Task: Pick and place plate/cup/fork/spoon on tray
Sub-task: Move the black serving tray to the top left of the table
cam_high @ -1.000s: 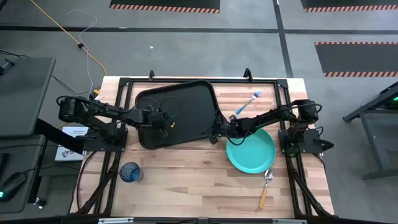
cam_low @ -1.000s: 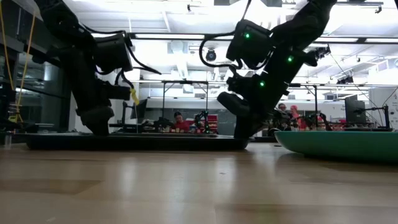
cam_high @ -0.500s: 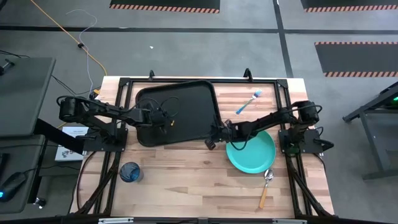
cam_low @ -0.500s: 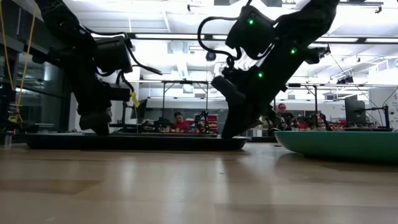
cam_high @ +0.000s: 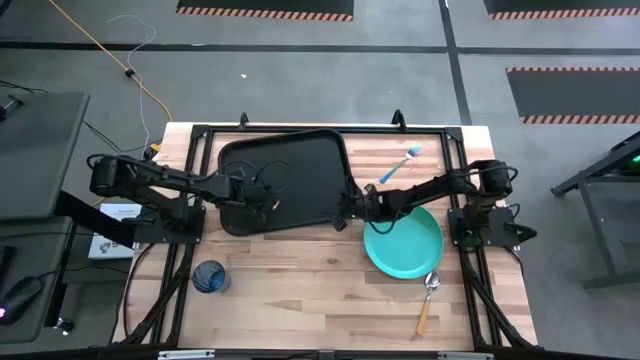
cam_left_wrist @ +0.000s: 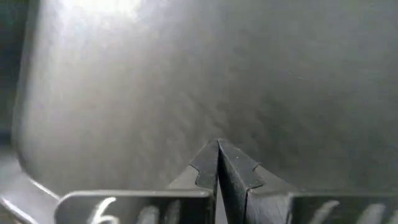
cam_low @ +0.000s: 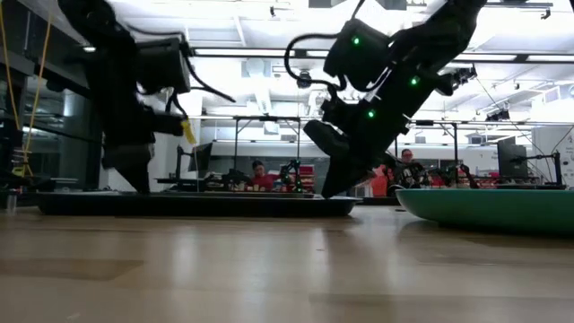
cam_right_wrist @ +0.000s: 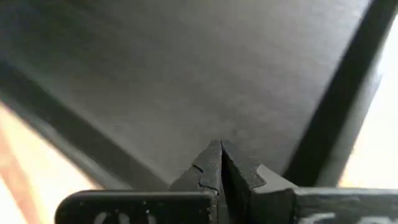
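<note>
The black tray (cam_high: 290, 165) lies at the table's far middle. My left gripper (cam_high: 268, 197) is shut, pointing down over the tray's near-left floor (cam_left_wrist: 249, 81). My right gripper (cam_high: 340, 216) is shut, slanting down at the tray's near right corner (cam_right_wrist: 186, 93). The turquoise plate (cam_high: 403, 243) lies flat to the right of the tray. The dark-blue cup (cam_high: 210, 276) stands near the left front. The light-blue fork (cam_high: 398, 165) lies at the far right. The spoon (cam_high: 428, 298) lies near the front, below the plate. My left gripper's shut tips (cam_left_wrist: 219, 155) stand close over the tray's floor; I cannot tell whether they touch it. My right gripper's shut tips (cam_right_wrist: 217, 155) stand close over the tray's floor just inside its near right corner rim (cam_right_wrist: 56, 124); I cannot tell whether they touch it.
Bare wood lies between the tray and the table's front edge (cam_high: 300, 290). Black frame rails (cam_high: 460, 160) run along the table's left, right and far sides. In the low view, people and other benches show in the room behind (cam_low: 260, 175).
My right gripper swung a little toward the table's near edge and came back to the tray's near right corner, still shut. My left gripper rose a little over the tray, still shut.
</note>
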### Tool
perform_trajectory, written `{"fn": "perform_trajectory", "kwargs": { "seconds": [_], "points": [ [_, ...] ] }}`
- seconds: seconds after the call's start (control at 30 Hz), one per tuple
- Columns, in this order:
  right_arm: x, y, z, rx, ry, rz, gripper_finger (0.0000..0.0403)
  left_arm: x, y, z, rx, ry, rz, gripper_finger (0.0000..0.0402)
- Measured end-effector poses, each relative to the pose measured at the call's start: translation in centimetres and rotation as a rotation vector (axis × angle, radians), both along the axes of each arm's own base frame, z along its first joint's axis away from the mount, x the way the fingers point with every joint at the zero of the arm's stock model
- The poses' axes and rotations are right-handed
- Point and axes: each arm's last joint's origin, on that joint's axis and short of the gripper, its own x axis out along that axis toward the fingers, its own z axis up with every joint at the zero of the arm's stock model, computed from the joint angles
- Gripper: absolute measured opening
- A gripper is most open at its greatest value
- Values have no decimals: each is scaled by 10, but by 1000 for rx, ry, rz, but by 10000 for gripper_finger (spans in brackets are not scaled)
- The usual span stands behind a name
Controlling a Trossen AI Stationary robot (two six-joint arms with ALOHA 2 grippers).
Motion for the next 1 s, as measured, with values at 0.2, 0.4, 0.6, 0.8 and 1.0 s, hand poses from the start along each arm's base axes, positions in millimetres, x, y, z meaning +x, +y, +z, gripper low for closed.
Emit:
{"fn": "perform_trajectory", "kwargs": {
  "seconds": [0.2, 0.4, 0.6, 0.8, 1.0],
  "points": [
    [0, -4, 0, 15, 3, -6, 0, 4, -19, 7, -139, -38, 20, 0],
    [-2, 0, -2, 55, 25, 29, 0, -5, -30, -9, -252, -5, -46, 0],
    [-2, 8, -2, 86, 23, 42, 0, -10, -24, -14, -184, 20, -42, 0],
    [-2, 18, -3, 103, 20, 61, 0, -11, -20, -14, -155, 33, -53, 0],
    [0, 24, -2, 83, 3, 96, 0, -11, -19, -15, -126, 46, -70, 0]
  ]
}}
